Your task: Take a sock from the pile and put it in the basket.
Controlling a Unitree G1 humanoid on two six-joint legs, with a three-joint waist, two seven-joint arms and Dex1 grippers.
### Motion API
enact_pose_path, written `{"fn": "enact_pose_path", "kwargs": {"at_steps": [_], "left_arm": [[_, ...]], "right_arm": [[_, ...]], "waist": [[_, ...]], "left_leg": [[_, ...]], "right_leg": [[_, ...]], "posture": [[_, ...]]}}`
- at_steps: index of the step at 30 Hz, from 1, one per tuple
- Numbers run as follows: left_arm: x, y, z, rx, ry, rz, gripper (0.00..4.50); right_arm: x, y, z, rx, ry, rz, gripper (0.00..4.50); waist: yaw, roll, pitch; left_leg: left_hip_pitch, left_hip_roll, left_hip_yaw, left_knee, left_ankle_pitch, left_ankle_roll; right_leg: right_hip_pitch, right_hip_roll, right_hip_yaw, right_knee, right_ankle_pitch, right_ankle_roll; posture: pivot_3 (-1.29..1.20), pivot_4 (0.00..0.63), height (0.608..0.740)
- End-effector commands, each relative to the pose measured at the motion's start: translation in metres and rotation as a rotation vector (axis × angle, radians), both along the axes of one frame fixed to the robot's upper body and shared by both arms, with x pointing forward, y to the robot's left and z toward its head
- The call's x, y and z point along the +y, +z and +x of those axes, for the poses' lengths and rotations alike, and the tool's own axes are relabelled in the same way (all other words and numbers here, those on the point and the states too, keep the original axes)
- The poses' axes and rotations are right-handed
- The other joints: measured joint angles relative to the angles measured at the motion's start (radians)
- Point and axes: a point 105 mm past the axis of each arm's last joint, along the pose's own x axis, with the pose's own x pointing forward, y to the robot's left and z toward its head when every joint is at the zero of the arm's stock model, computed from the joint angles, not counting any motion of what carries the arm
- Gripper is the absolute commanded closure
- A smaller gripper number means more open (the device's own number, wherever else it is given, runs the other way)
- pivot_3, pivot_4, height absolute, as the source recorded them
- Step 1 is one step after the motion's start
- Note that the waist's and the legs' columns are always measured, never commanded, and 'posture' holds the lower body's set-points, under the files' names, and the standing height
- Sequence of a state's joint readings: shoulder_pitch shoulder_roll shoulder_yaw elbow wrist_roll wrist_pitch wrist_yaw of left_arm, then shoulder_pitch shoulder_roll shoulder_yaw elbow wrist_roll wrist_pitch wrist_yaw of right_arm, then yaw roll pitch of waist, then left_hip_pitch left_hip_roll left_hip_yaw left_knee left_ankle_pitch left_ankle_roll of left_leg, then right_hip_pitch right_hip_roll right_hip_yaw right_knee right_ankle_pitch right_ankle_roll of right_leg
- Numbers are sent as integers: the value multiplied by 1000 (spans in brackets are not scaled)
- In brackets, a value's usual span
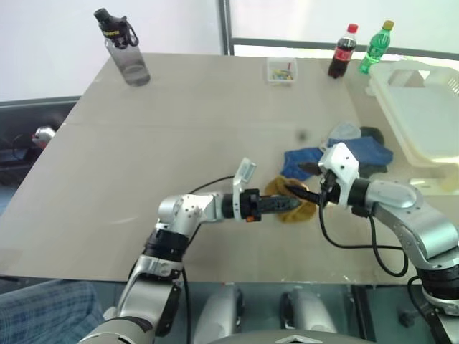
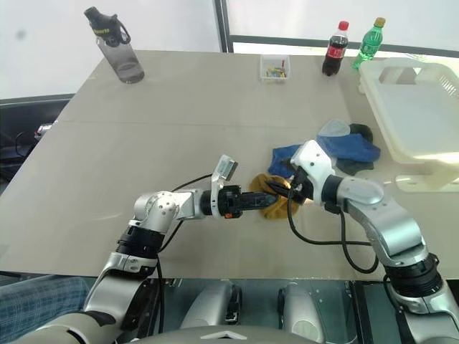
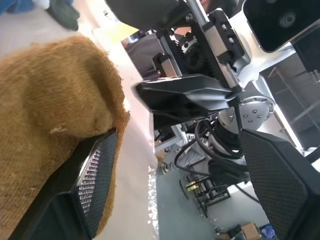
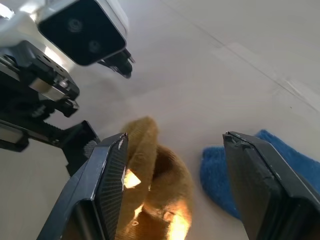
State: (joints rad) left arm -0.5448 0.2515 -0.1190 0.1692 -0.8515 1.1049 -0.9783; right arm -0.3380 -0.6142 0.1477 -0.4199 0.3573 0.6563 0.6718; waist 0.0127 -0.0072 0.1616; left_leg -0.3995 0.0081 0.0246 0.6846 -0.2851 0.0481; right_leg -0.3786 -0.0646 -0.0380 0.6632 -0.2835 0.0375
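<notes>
While the head views show both tools meeting over the yellow sock (image 1: 290,204) on the worktop (image 1: 179,129) beside the pile (image 1: 351,154), basket (image 1: 423,115) far right, the left tool (image 3: 175,170) gapes wide with one finger (image 3: 95,175) against it, and the right tool (image 4: 172,190) stands apart astride it.

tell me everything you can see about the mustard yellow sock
The mustard yellow sock is a soft, coarse-knit ankle sock, crumpled into a rounded lump on the beige table, apart from the blue sock and the rest of the pile. Both grippers meet at it with fingers apart: the left gripper reaches in from one side, one pad pressed against the fabric, and the right gripper from the other, one finger beside it. It lies outside the basket.
</notes>
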Motion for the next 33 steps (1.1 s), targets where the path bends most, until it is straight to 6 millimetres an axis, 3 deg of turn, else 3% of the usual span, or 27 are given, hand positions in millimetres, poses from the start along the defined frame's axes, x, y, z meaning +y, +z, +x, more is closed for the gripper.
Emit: {"fn": "enact_pose_path", "kwargs": {"at_steps": [1,7,17,21,33], "left_arm": [[-2,5,-1,-26,-18,-20,331],[-2,6,-8,-40,-41,-20,331],[10,11,-27,-155,-68,6,331],[25,24,-29,-336,-41,71,331],[79,38,-2,-869,164,436,331]], "right_arm": [[0,2,6,-34,-14,-46,1394],[-11,-21,6,150,-100,-83,1394],[-14,-40,-8,394,-148,-30,1394],[-15,-48,-12,482,-181,1,1394],[-8,-70,-24,599,-185,36,1394]], "waist": [[0,0,0],[0,0,0],[-1,0,0],[1,1,0],[0,0,-1]], "left_leg": [[0,0,0,0,0,0],[0,0,0,0,0,0],[0,0,-1,0,0,0],[0,0,-1,0,0,0],[1,0,-1,-1,0,0]], "right_leg": [[0,0,0,0,0,0],[0,-1,0,0,0,0],[0,-3,0,0,0,0],[0,-3,0,0,0,0],[0,-4,0,-1,0,-1]], "posture": [[0,150,740],[0,150,740],[0,150,740],[0,150,740],[0,150,740]]}}
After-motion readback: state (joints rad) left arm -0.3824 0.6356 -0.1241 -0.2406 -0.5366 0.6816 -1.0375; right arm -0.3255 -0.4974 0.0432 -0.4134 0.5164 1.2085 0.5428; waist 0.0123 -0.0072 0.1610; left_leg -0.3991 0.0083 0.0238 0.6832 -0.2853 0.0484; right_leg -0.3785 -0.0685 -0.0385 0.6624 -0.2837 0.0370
